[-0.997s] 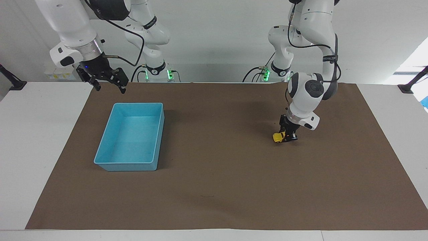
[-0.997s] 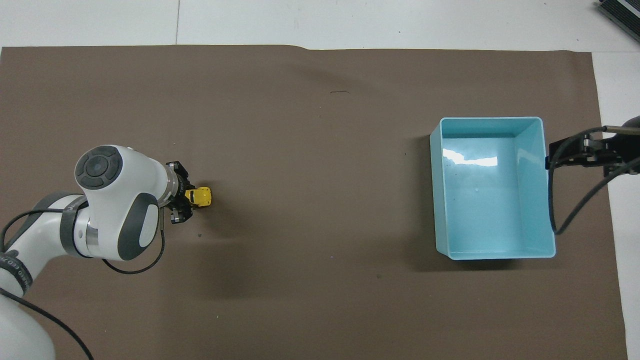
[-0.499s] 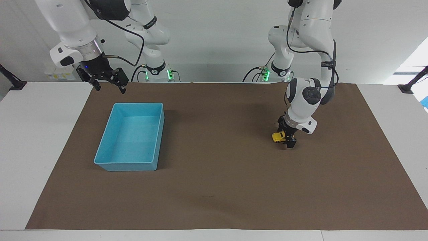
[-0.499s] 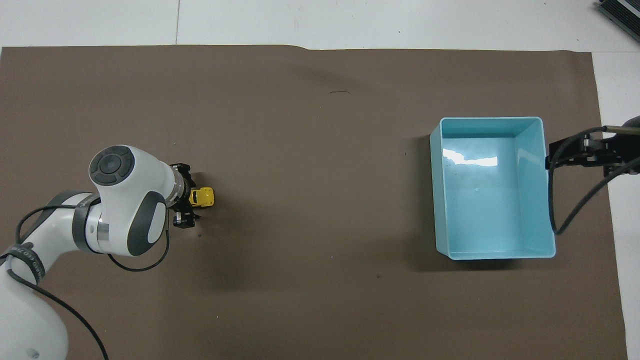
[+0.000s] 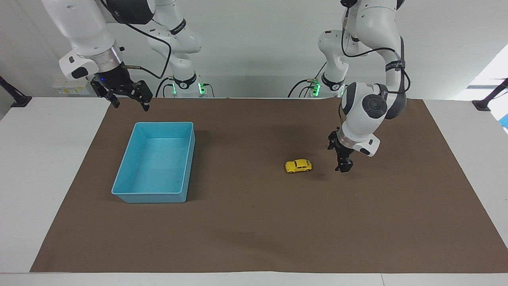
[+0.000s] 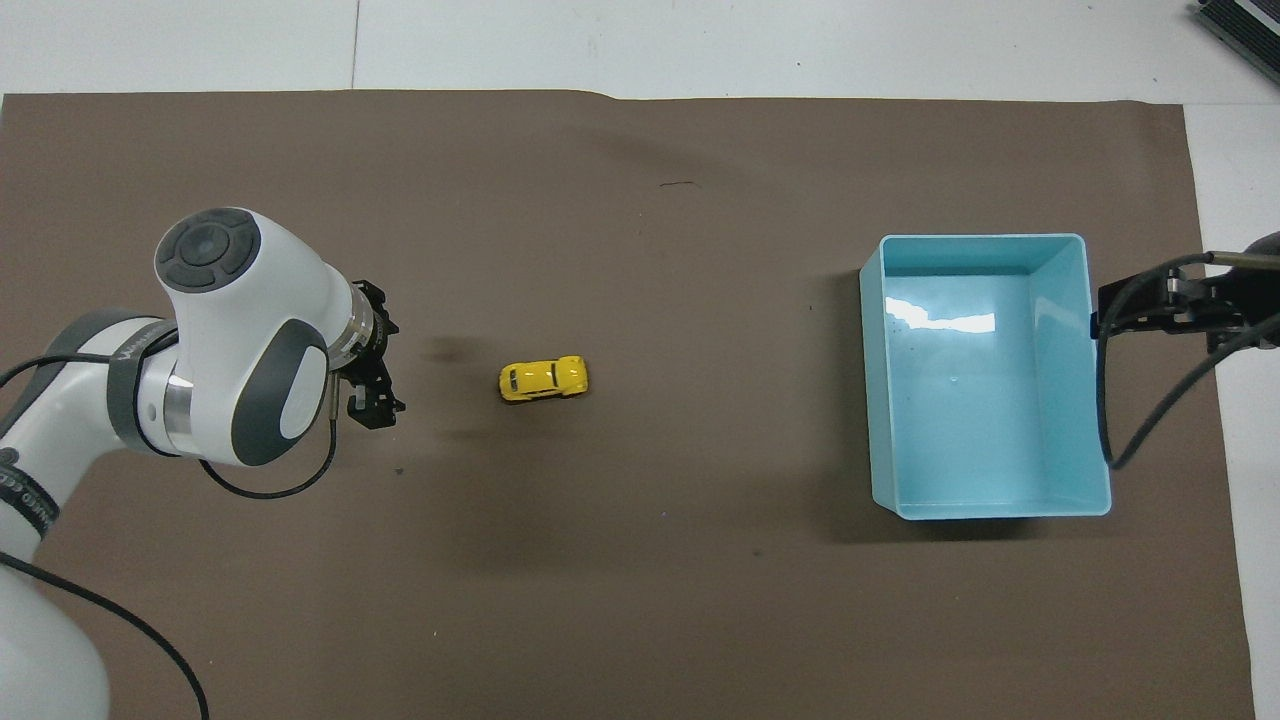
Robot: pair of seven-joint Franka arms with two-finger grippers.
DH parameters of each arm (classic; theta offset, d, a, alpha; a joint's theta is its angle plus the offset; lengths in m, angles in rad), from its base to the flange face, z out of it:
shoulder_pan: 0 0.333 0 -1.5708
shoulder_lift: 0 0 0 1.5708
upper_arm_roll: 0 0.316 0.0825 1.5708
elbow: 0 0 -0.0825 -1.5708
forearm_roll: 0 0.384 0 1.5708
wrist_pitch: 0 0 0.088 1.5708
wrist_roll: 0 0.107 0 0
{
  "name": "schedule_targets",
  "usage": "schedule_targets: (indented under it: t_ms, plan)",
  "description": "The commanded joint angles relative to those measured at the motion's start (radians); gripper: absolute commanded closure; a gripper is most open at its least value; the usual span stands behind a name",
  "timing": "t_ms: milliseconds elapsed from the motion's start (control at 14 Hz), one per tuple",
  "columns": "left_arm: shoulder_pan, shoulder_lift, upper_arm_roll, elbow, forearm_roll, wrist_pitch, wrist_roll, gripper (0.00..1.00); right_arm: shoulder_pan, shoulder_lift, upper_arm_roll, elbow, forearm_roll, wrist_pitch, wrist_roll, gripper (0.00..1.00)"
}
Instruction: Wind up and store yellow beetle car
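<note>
In the facing view the yellow beetle car stood on its wheels on the brown mat that covered the desk, free of everything, between the blue bin and the left gripper. That gripper hung low over the mat beside the car, apart from it, its fingers released and holding nothing. The right gripper waited in the air above the mat's edge by the bin, at the right arm's end of the desk, fingers spread and empty. The car looked like a light, hard little shell — stiff enough for a firm pinch, but glossy and rounded, so likely to slip or squirt out of a loose grip, and on free wheels likely to roll at a nudge. In the overhead view the car lay lengthwise across the desk, one end toward the bin and the other toward the left gripper, well apart from the bin. Its two long flanks looked like the best hold — fingers coming straight down across the body's middle, clear of the wheels and the domed roof.
</note>
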Motion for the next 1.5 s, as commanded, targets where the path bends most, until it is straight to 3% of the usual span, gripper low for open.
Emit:
schedule_targets:
  t_ms: [0,712,1424]
  plan:
    - [-0.018,0.007,0.014,0.012,0.007,-0.015,-0.015,0.0,-0.014,0.008,0.01,0.018,0.011,-0.017,-0.021,0.0]
    - [0.002,0.006,0.018,0.116,0.019,0.003,0.066,0.0,-0.014,0.008,0.01,0.019,0.011,-0.017,-0.021,0.0]
    - [0.022,-0.099,0.026,0.13,0.016,-0.02,0.776,0.0,-0.014,0.008,0.01,0.018,0.011,-0.02,-0.02,0.0]
